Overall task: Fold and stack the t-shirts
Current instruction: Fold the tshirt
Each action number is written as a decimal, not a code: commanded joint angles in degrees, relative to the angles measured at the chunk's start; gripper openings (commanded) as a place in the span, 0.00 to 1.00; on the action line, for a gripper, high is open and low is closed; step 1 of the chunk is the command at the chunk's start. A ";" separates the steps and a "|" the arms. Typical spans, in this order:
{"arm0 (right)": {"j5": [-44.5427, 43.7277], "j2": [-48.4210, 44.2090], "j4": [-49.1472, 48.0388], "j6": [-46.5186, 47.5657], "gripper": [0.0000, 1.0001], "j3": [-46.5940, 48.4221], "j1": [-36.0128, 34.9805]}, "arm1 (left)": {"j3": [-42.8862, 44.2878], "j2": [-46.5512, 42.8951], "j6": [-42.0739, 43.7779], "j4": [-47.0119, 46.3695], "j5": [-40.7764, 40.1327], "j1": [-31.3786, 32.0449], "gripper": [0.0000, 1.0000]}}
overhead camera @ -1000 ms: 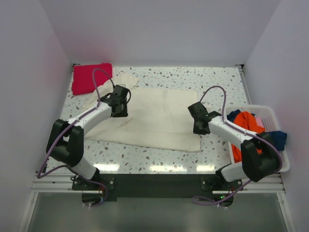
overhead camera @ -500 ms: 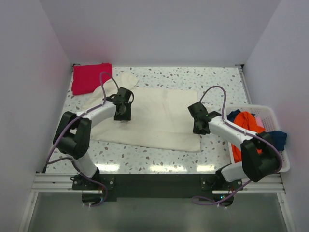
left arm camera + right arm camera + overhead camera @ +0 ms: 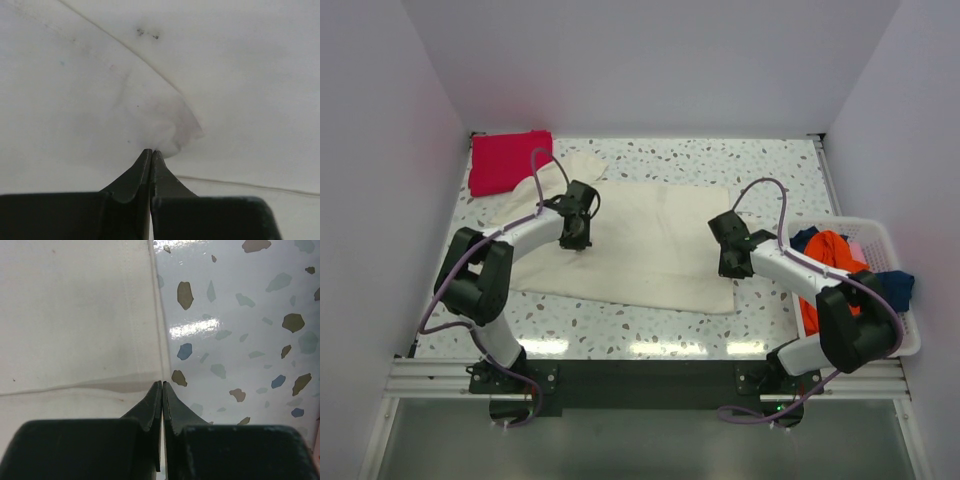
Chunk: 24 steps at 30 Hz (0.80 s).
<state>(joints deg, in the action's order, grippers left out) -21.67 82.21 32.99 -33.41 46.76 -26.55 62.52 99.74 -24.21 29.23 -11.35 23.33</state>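
Both jaw pairs are standing fully closed. The left gripper (image 3: 151, 151) is pinching a small raised pucker of the cream t-shirt (image 3: 650, 245). The right gripper (image 3: 162, 383) is resting its tips at that shirt's right hem, where cloth meets the speckled table (image 3: 770, 165); whether it is gripping cloth cannot be told. The shirt is lying flat mid-table, long axis running left-right, one sleeve reaching toward the folded red t-shirt (image 3: 508, 160) in the far-left corner. The white basket (image 3: 865, 222) on the right is holding the orange t-shirt (image 3: 828, 250) and the blue t-shirt (image 3: 897, 285).
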 commanded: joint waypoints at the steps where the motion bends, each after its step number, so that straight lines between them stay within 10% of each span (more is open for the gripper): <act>1: -0.39 -0.12 -1.00 0.27 0.00 1.75 0.35 | 2.34 -2.00 1.35 -0.23 -2.44 0.22 0.00; 24: -4.34 -3.29 1.55 0.27 0.00 4.30 0.79 | 3.05 -8.69 1.80 2.58 -5.87 -1.10 0.00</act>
<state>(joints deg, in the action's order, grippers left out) -23.20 81.19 33.67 -33.39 48.49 -26.28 63.99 92.64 -23.31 31.73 -15.88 22.85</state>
